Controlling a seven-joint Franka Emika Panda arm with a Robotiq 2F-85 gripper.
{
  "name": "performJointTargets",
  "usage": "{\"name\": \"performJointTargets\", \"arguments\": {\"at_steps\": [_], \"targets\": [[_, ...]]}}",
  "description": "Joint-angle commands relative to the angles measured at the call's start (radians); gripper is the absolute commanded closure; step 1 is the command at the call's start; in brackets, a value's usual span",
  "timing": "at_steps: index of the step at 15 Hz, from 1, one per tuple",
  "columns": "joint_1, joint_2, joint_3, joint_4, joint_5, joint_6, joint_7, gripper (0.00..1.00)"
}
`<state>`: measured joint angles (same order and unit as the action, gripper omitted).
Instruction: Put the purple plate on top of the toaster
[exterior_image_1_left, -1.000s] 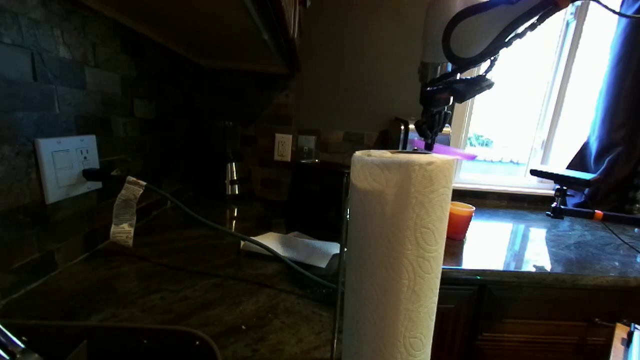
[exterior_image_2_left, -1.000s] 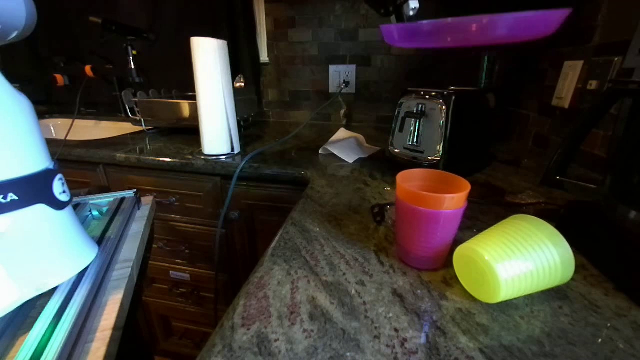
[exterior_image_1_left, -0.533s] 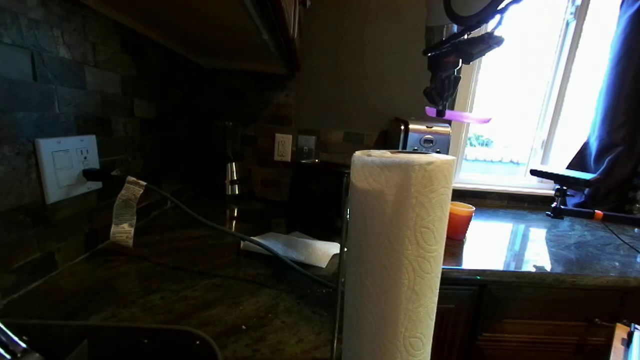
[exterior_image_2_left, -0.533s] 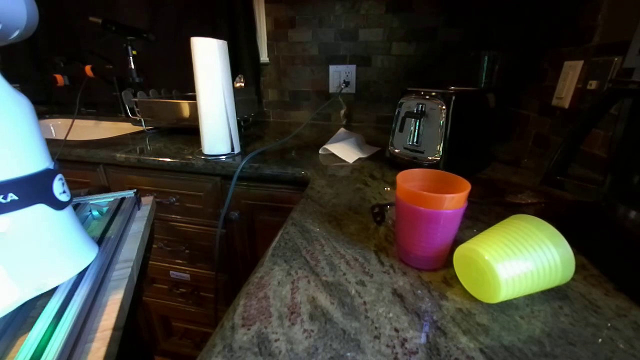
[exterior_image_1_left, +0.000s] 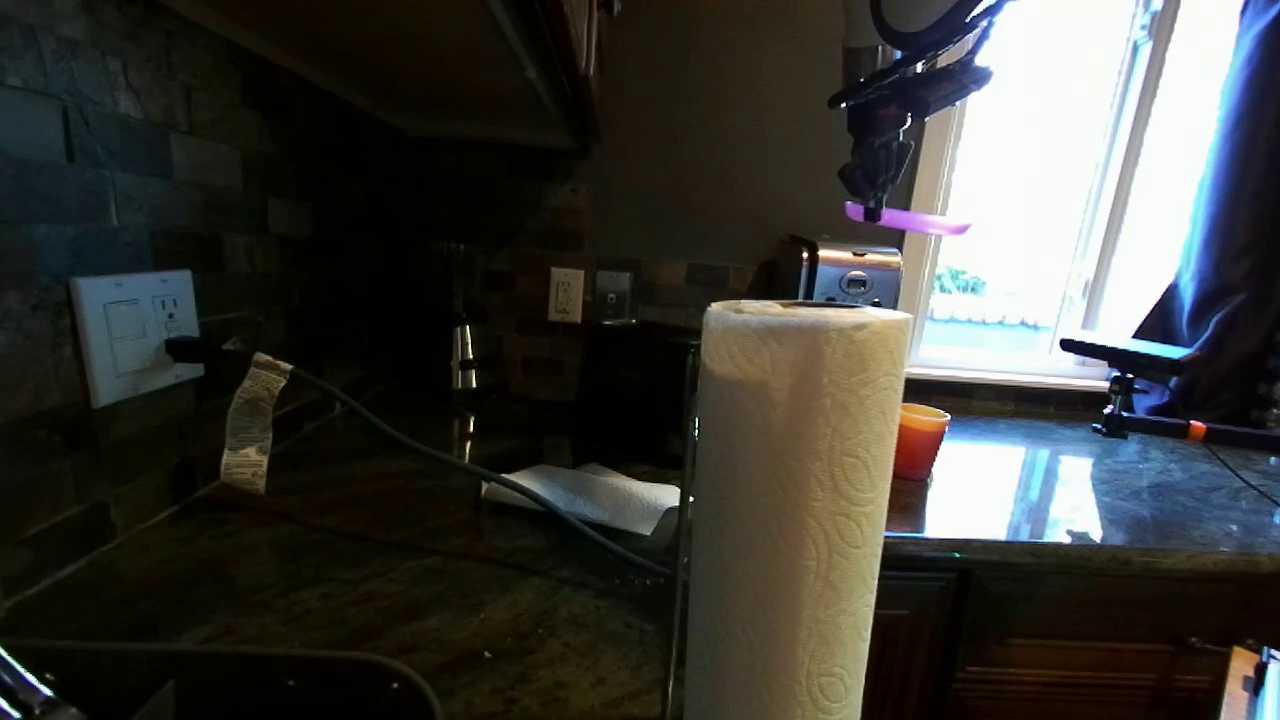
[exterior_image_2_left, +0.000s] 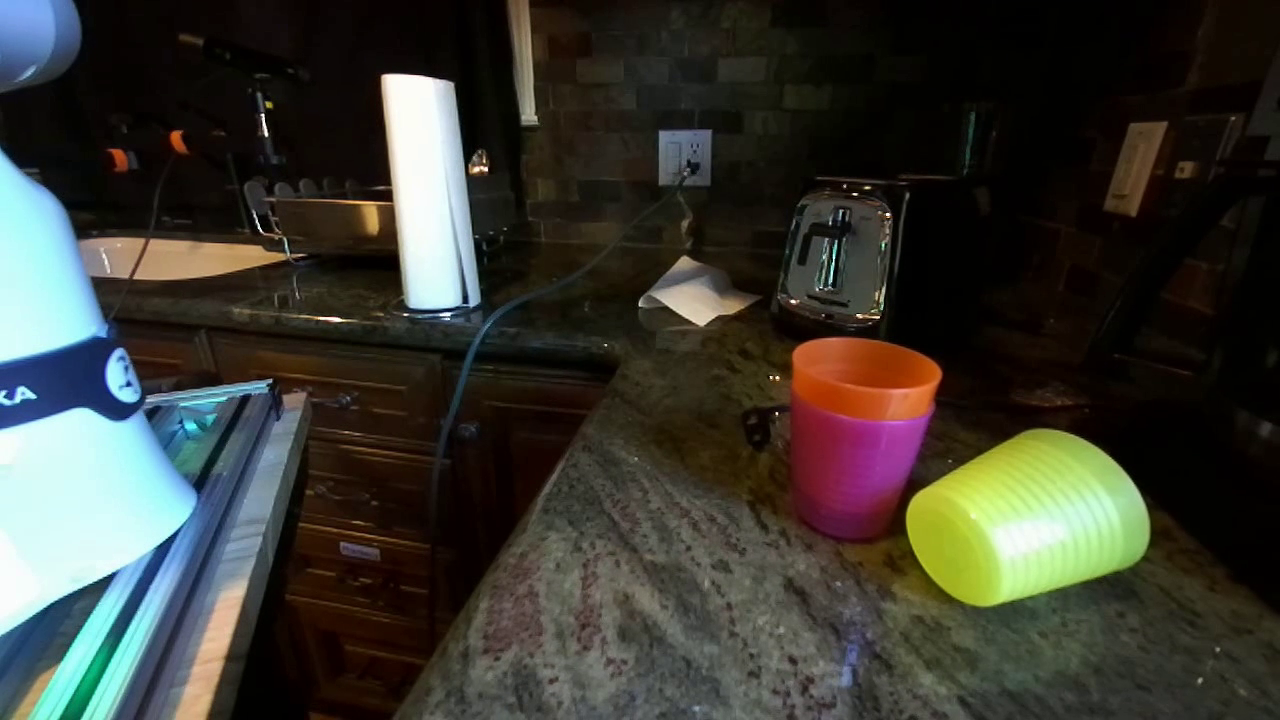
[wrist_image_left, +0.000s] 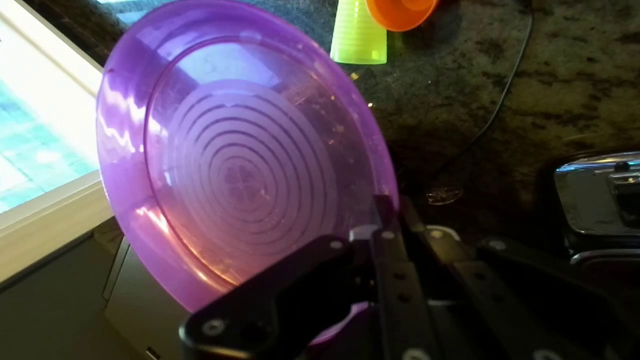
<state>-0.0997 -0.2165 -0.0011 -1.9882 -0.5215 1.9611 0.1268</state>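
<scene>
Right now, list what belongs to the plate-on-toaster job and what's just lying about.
Job:
purple plate, held at its rim
gripper
toaster

Lying about:
orange cup inside pink cup
yellow cup on its side
paper towel roll
loose paper

I have the purple plate (exterior_image_1_left: 922, 221) in the tool (exterior_image_1_left: 873, 214), gripped near its left end, its right side lower; nearer, the paper towel roll (exterior_image_1_left: 795, 510) stands upright, partly hiding the orange cup (exterior_image_1_left: 922, 445).

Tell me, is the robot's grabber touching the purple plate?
Touching. The wrist view shows the gripper pinching the rim of the purple plate; in an exterior view, the plate is held up in the air at the gripper's tip.
</scene>
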Motion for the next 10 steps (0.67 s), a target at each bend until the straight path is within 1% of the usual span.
{"name": "performJointTargets", "arguments": {"at_steps": [1, 3, 6, 10], "targets": [[0.006, 0.001, -0.005, 0.003, -0.001, -0.004, 0.000, 0.99], [0.004, 0.036, -0.015, 0.056, 0.000, -0.006, -0.050, 0.99], [-0.001, 0.120, -0.019, 0.165, -0.048, -0.020, -0.118, 0.99], [0.004, 0.240, -0.038, 0.330, -0.067, -0.037, -0.227, 0.99]]}}
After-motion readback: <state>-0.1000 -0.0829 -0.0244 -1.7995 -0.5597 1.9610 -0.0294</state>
